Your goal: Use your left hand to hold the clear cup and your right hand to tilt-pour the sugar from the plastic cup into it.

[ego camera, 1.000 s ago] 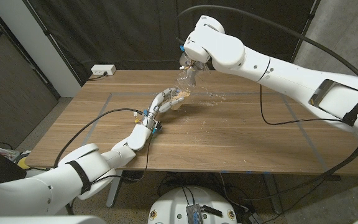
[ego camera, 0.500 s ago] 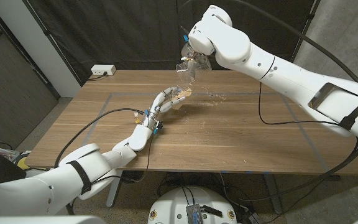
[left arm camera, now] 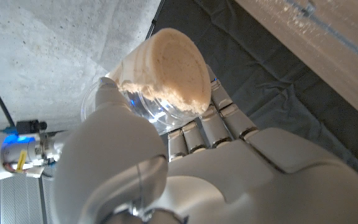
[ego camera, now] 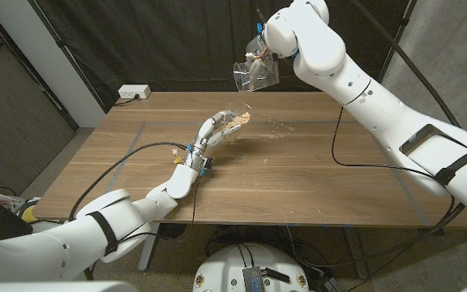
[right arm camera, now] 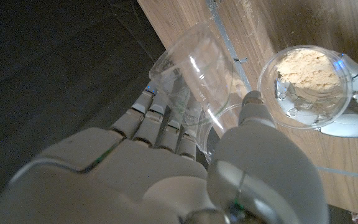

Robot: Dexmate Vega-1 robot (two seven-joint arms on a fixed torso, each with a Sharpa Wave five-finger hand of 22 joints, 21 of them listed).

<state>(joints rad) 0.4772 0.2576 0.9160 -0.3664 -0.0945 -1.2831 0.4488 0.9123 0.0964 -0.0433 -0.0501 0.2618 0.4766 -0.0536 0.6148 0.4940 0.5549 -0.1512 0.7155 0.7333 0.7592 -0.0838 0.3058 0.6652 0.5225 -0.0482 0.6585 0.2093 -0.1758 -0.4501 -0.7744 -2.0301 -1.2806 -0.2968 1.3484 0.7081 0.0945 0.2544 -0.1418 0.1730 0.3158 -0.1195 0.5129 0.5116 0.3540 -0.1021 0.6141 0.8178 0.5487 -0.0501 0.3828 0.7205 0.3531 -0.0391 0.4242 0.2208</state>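
Head view shows the left hand reaching in from the near left corner of the tabletop toward its middle, fingers wrapped around the clear cup, which is tilted in the air above the table and holds a layer of pale brown sugar. Loose grains lie scattered on the wood just beside the cup on its right. Farther back and well above the far edge, the right hand grips the plastic cup, tipped on its side with the mouth facing left; it looks empty, so the pour appears done. The risk now, as I judge it, is in setting things down: a few grains clinging inside the plastic cup could fall onto the tabletop if it swings while tilted, and a careless release by the left hand could tip the filled cup and spill more.
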